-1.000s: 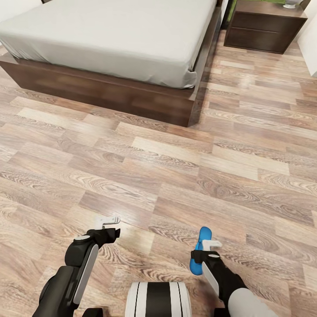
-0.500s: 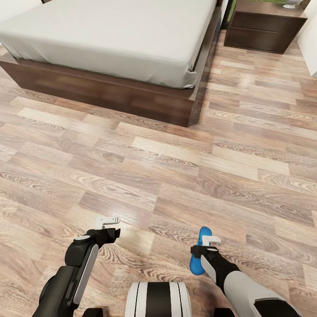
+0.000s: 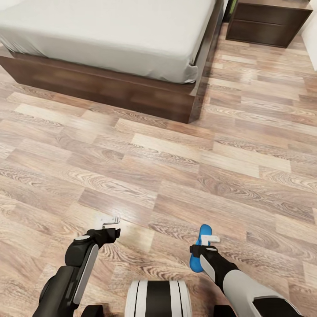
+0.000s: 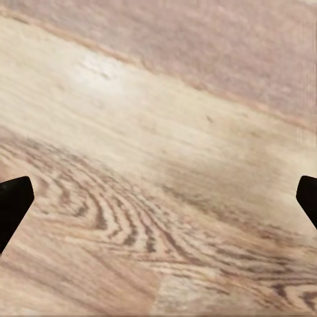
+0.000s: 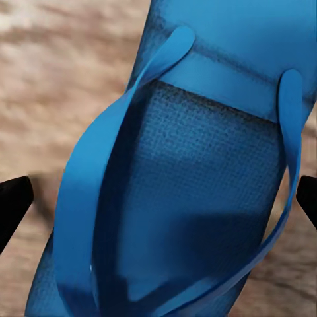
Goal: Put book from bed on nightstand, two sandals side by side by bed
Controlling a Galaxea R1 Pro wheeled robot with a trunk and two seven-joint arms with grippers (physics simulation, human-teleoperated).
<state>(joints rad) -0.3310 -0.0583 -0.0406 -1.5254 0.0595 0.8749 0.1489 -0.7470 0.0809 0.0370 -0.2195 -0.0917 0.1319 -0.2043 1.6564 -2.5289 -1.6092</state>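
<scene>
One bright blue sandal (image 3: 204,231) lies on the wood-plank floor close in front of my base, strap side up (image 5: 191,198). My right gripper (image 3: 207,245) sits right over it, open, with a black fingertip (image 5: 13,205) at each side of the sole. My left gripper (image 3: 111,223) hangs open just above bare floor (image 4: 158,132), with nothing between its fingers. The bed (image 3: 123,31), with its pale mattress and dark frame, stands ahead at the upper left. A dark nightstand (image 3: 268,22) is at the upper right. The book and the second sandal are out of view.
Wide wood-plank floor (image 3: 176,167) stretches between me and the bed's foot corner (image 3: 191,110). A strip of floor runs between the bed's side and the nightstand. My white and black trunk (image 3: 158,299) shows at the lower edge.
The right forearm has swung outward while its gripper stayed over the sandal. The whole view has shifted slightly, so bed and nightstand sit higher in the picture. The left arm is unchanged.
</scene>
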